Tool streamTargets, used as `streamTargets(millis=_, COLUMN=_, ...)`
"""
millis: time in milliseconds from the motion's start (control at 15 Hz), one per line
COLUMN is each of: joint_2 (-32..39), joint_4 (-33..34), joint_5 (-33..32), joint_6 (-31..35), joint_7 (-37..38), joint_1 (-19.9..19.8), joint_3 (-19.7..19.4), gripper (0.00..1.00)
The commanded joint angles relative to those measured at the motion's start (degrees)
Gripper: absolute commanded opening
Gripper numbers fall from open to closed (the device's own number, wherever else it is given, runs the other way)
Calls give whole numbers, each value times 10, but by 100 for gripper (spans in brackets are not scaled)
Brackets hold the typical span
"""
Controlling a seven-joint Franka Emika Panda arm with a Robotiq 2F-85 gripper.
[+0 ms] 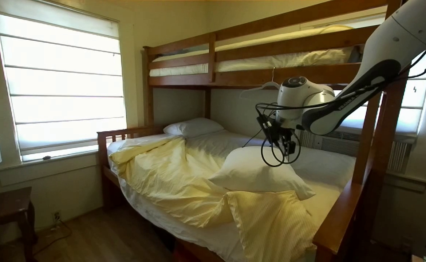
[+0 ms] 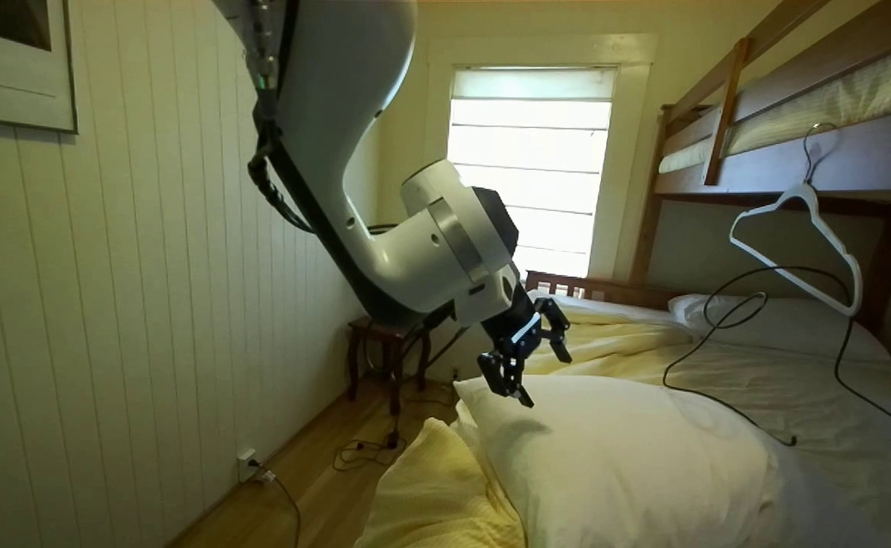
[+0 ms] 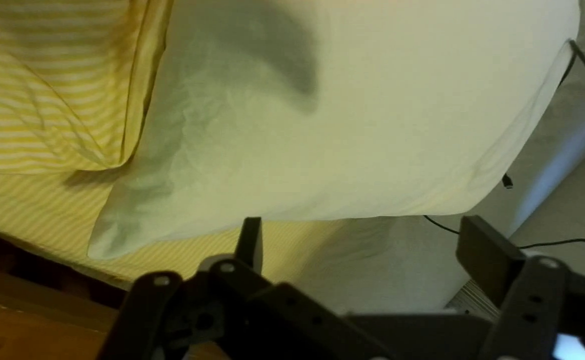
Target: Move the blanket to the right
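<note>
The pale yellow, wrinkled blanket (image 1: 165, 171) lies bunched along the front of the lower bed in an exterior view, with a folded corner hanging over the front edge. It also shows in an exterior view (image 2: 438, 487) and, striped, at the upper left of the wrist view (image 3: 47, 100). My gripper (image 2: 544, 378) is open and empty above a plump white pillow (image 2: 621, 449). The pillow rests between the gripper and much of the blanket, against the blanket's edge. In the wrist view the open fingers (image 3: 360, 235) have nothing between them. The blanket's part behind the pillow is hidden.
The wooden bunk frame (image 1: 340, 218) rises at the bed's near end, and the upper bunk rail (image 1: 242, 78) runs overhead. A white hanger (image 2: 811, 228) hangs from it. A black cable (image 2: 708, 392) lies on the bed. Another pillow (image 1: 194, 127) is at the far end.
</note>
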Motion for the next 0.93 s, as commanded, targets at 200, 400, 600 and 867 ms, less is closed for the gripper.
streamTargets(millis=200, joint_2=72, joint_4=98, joint_5=66, joint_6=-43, joint_7=47, joint_1=7, joint_3=45, gripper=100)
streamTargets(millis=400, joint_2=135, joint_4=186, joint_5=85, joint_6=-83, joint_7=59, joint_1=17, joint_3=51, gripper=100)
streamTargets(millis=600, joint_2=206, joint_4=249, joint_5=112, joint_6=-104, joint_7=58, joint_1=91, joint_3=-15, gripper=100)
streamTargets(millis=867, joint_2=289, joint_4=306, joint_5=154, joint_6=-111, joint_7=53, joint_1=180, joint_3=-85, gripper=100)
